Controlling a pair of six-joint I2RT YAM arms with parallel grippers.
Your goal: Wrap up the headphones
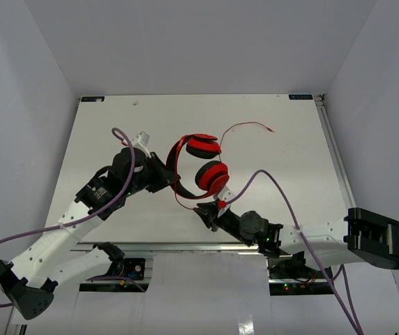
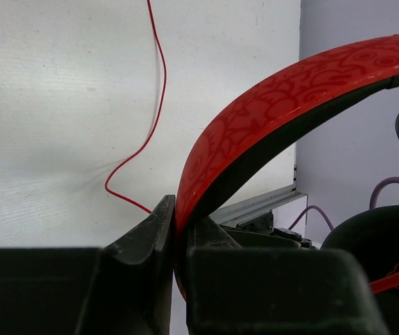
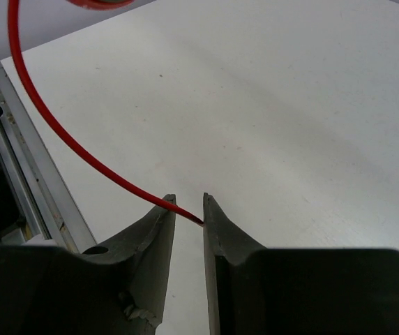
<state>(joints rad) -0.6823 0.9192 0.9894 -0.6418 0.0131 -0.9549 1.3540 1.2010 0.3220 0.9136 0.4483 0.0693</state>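
The left gripper (image 1: 164,178) is clenched hard on the headband (image 2: 290,91). In the left wrist view the two fingers pinch the red band right at its edge, with no gap at all. That holds the headphones (image 1: 199,164) over the middle of the table (image 1: 290,167), with the headband to the left and the two earcups stacked far and near on its right. Whether they're lifted clear of the surface, I can't tell from above.

Now the right gripper (image 3: 187,199). It sits just on the near side of the near earcup (image 1: 212,179), and its fingers are parted with a clear gap between them. The thin red cable (image 3: 42,132) runs down through that gap and brushes the inner face of one finger, but nothing is pinching it, so I'd call it released. The far stretch of cable trails off to the far right and ends in the plug (image 1: 272,130), lying loose on the table.

My read: we're mid-wrap, between grabs on the cable, with a good length not yet wound. The next move calls for the right fingers to close on the cable further along towards the plug. They then carry it around the headphones while the left holds firm. Watch the slack, because that wire is thin and could slip out.
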